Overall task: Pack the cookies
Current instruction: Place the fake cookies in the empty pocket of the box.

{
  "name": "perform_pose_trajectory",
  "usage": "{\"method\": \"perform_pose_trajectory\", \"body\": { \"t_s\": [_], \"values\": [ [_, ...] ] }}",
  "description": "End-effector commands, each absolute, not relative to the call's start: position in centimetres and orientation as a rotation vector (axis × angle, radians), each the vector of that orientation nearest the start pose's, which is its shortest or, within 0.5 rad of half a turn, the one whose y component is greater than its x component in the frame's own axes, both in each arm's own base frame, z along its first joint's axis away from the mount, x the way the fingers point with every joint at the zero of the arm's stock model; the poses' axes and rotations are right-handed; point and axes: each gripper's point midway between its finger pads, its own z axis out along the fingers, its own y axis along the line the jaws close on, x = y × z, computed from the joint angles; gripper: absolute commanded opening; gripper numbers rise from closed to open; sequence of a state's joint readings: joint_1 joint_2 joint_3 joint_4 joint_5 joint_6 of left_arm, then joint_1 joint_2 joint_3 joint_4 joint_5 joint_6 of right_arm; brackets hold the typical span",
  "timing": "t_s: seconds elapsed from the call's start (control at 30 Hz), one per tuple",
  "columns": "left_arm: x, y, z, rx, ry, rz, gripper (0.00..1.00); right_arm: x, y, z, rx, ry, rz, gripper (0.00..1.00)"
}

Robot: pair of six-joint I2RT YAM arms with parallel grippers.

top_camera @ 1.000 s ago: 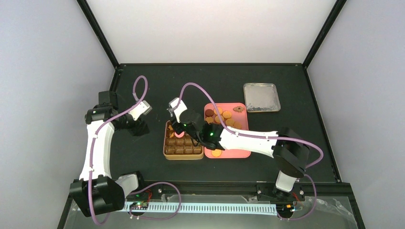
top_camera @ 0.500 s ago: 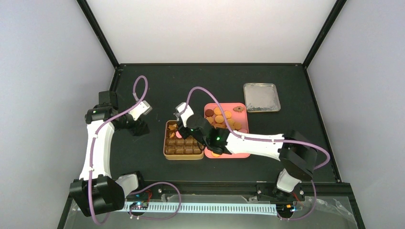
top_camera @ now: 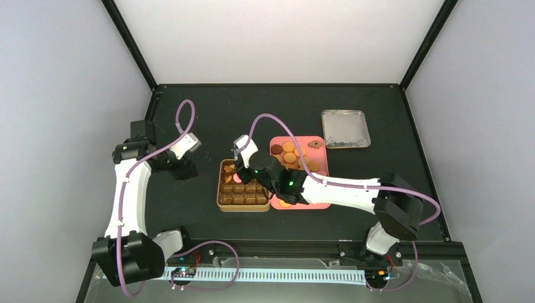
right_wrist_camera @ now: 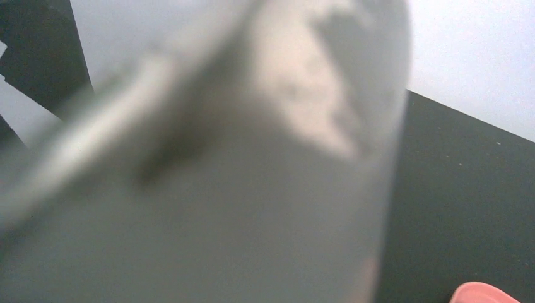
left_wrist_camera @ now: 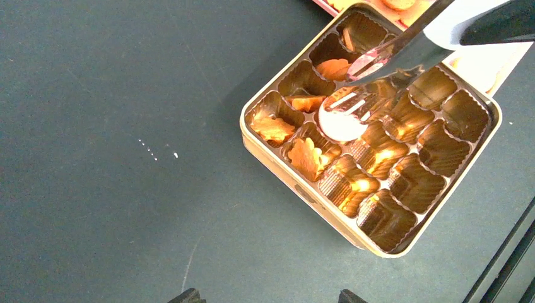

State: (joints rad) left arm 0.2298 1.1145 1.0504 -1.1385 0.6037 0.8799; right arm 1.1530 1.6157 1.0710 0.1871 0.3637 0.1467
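A gold tin [top_camera: 219,203] with brown square compartments lies left of a pink tray [top_camera: 315,203] that holds several round orange cookies [top_camera: 289,156]. In the left wrist view several orange flower-shaped cookies [left_wrist_camera: 306,158] lie in the tin's [left_wrist_camera: 296,188] left compartments. My right gripper [top_camera: 248,168] is over the tin, shut on metal tongs [left_wrist_camera: 392,53]. The tong tips are at a pale round cookie [left_wrist_camera: 339,125] over a middle compartment. I cannot tell whether it rests in the compartment. My left gripper [left_wrist_camera: 265,297] is open and empty, above bare table left of the tin.
A grey metal lid [top_camera: 345,129] lies at the back right. The right arm stretches across the pink tray. The right wrist view is filled by the blurred grey tongs [right_wrist_camera: 208,189], with a pink tray corner [right_wrist_camera: 482,293] at its bottom right.
My right arm has shifted a little to the right and nearer, keeping the tongs over the tin. The left arm has not moved.
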Motion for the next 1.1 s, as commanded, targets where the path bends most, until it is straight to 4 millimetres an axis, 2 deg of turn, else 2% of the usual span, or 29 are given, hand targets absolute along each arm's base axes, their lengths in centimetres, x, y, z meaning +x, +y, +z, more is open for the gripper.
{"method": "perform_pose_trajectory", "body": {
  "t_s": [0.0, 0.27, 0.63, 0.73, 1.07],
  "values": [
    [24.4, -4.4, 20.1, 0.949, 2.29, -0.426, 0.57, 26.7, 43.7, 24.1, -0.648, 1.773, 0.616, 0.31],
    [24.4, -4.4, 20.3, 0.95, 2.288, -0.427, 0.57, 27.4, 43.1, 22.2, -0.613, 1.829, 0.675, 0.31],
    [24.5, -4.5, 20.6, 0.951, 2.282, -0.434, 0.57, 26.9, 43.3, 21.6, -0.623, 1.844, 0.722, 0.31],
    [24.5, -4.5, 20.5, 0.952, 2.282, -0.432, 0.57, 26.7, 43.4, 22.0, -0.625, 1.836, 0.741, 0.3],
    [24.6, -4.6, 20.6, 0.946, 2.28, -0.438, 0.57, 26.7, 43.6, 25.6, -0.608, 1.764, 0.775, 0.27]
  ]
}}
